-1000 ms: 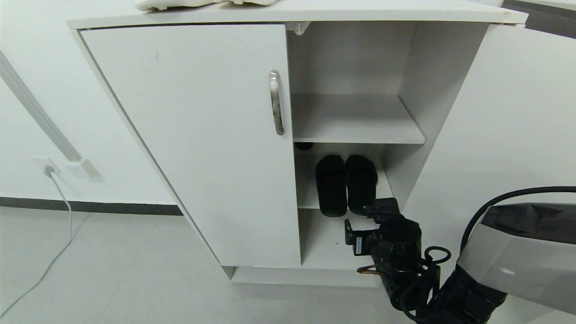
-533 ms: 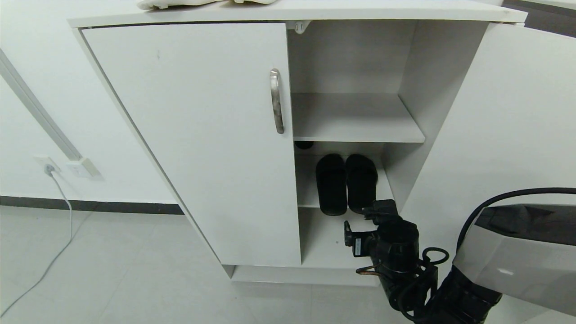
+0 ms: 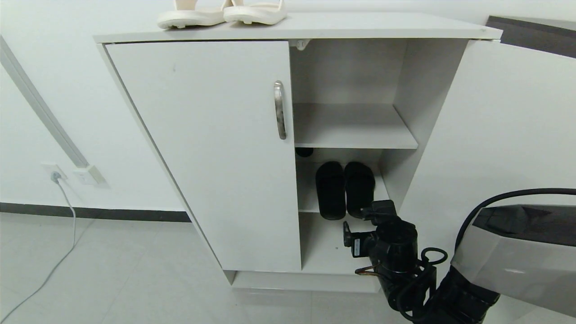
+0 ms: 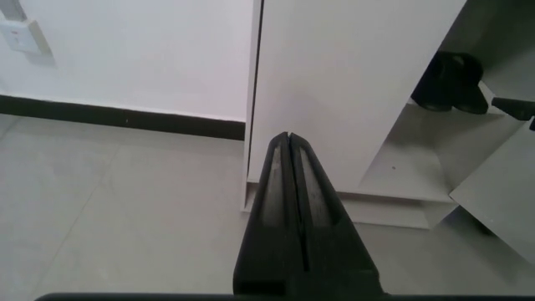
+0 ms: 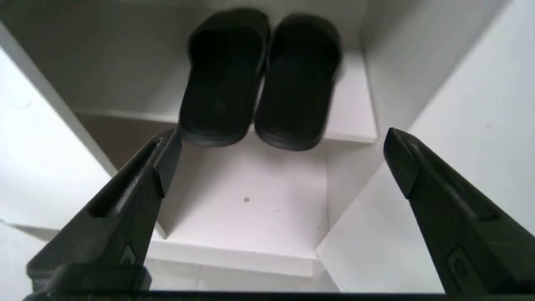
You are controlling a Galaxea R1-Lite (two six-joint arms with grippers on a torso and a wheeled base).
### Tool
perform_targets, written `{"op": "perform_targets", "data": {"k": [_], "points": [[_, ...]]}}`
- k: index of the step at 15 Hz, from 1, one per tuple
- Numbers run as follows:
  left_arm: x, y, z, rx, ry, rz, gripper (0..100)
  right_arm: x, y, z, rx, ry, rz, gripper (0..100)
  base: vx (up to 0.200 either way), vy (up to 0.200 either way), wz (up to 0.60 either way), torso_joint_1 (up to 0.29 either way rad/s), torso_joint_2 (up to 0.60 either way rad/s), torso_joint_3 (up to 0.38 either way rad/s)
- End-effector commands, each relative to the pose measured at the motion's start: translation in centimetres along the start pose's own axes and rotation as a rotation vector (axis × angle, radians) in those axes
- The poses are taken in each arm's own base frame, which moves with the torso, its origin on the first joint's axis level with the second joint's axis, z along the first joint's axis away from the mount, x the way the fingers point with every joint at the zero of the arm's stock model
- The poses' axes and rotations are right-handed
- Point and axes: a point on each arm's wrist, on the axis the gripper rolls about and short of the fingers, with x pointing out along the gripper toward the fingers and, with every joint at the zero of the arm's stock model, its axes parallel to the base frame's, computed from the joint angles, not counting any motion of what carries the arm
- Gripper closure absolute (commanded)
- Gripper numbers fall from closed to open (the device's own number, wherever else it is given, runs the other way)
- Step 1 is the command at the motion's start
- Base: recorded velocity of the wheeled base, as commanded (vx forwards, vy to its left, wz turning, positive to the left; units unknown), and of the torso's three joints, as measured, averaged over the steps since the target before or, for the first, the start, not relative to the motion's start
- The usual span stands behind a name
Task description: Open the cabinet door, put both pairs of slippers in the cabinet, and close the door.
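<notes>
Black slippers [image 3: 344, 189] lie side by side on the cabinet [image 3: 360, 32] middle shelf, at its front edge. Cream slippers [image 3: 222, 13] sit on the cabinet top. Right door [image 3: 495, 126] open. Right gripper [image 5: 282, 167] is spread wide and empty, just outside the opening. Left gripper [image 4: 288, 146] is clenched and empty.

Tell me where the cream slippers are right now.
In the head view, the cream slippers lie on the cabinet top, above the closed left door, up and left of the black slippers shelved inside.

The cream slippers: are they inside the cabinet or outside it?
Outside. The cream slippers lie on the cabinet's top board; inside, on a lower shelf, sits the black pair.
</notes>
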Motion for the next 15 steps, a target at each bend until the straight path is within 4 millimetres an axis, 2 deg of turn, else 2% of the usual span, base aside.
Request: {"op": "perform_targets", "data": {"k": [1,4,7,15], "points": [[0.0,0.0,0.0,0.0,0.002,0.001,100,0.1,0.1,-0.1,-0.002,0.003,0.002,0,0.0,0.0,0.0,0.002,0.0,0.203],[0.0,0.0,0.0,0.0,0.002,0.001,100,0.7,0.5,0.7,0.004,-0.027,0.004,0,0.0,0.0,0.0,0.001,0.0,0.204],[0.0,0.0,0.0,0.001,0.001,0.003,100,0.3,0.0,-0.2,-0.013,-0.006,-0.003,0,0.0,0.0,0.0,-0.001,0.0,0.159],[0.0,0.0,0.0,0.004,0.002,0.003,100,-0.1,-0.7,-0.6,-0.002,-0.02,-0.008,0,0.0,0.0,0.0,0.0,0.0,0.0]]}}
